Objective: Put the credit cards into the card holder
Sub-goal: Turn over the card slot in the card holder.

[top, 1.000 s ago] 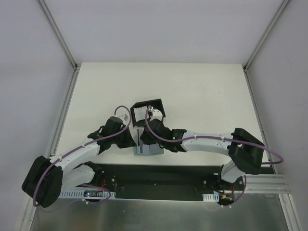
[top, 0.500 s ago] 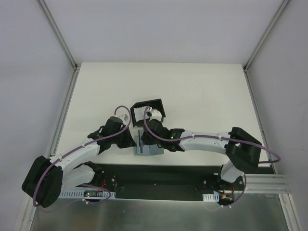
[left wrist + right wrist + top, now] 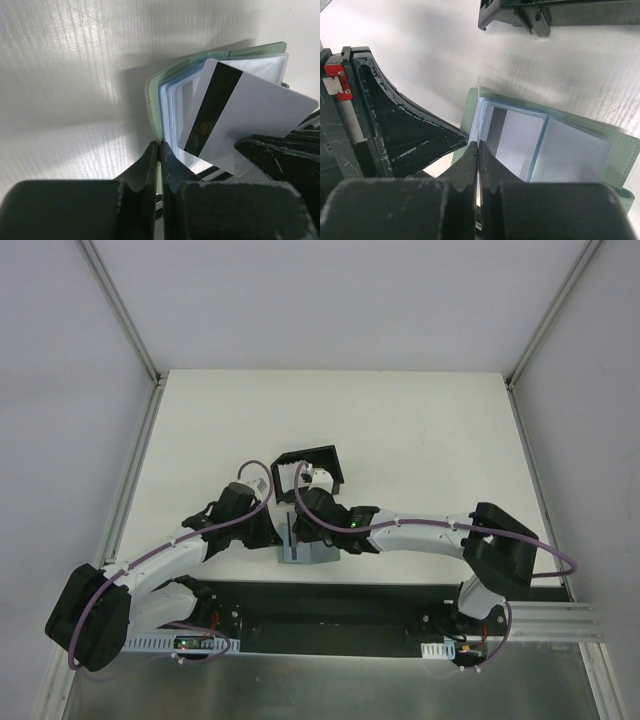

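Currently left gripper [image 3: 160, 148] is clamped on the edge of the green case [image 3: 154, 95], probably to pin it down. Right gripper [image 3: 477, 148] pinches the striped card [image 3: 250, 112], tilted above the clear sleeves [image 3: 560, 150]. Card holder [image 3: 517, 15] stands just beyond the case.

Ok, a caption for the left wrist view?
Left gripper pinches the green case's edge; right gripper holds the striped white card.

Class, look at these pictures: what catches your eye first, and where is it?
A white card with a dark stripe, pinched in the right claw, sticks out over an open green case near the front middle of the table. The left claw grips that case's edge, and the black card holder stands just beyond it.
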`<action>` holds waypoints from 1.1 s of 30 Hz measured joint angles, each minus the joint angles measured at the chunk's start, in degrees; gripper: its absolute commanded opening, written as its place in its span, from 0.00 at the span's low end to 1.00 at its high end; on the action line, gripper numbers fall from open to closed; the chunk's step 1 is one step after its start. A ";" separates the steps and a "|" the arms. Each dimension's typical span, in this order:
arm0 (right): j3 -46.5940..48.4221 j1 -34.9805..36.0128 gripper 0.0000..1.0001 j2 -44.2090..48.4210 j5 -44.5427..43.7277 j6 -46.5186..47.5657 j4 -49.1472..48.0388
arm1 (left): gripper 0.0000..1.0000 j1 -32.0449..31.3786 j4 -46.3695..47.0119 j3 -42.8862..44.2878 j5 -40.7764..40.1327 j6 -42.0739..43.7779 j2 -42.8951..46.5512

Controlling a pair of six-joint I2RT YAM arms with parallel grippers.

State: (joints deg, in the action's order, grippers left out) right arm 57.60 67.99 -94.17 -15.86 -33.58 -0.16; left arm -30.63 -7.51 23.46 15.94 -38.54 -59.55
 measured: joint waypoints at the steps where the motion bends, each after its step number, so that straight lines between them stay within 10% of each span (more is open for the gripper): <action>1: 0.35 0.02 0.01 -0.15 0.02 0.04 0.48 | 0.00 0.00 -0.02 0.00 0.02 0.00 0.00; 33: 21.49 7.39 0.00 -10.43 -12.59 4.00 26.86 | 0.00 0.00 -1.46 -0.02 0.42 -1.57 3.85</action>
State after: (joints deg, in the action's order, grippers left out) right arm 79.09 75.37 -104.60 -28.45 -29.58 26.70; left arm -30.63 -8.97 23.44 16.36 -40.12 -55.70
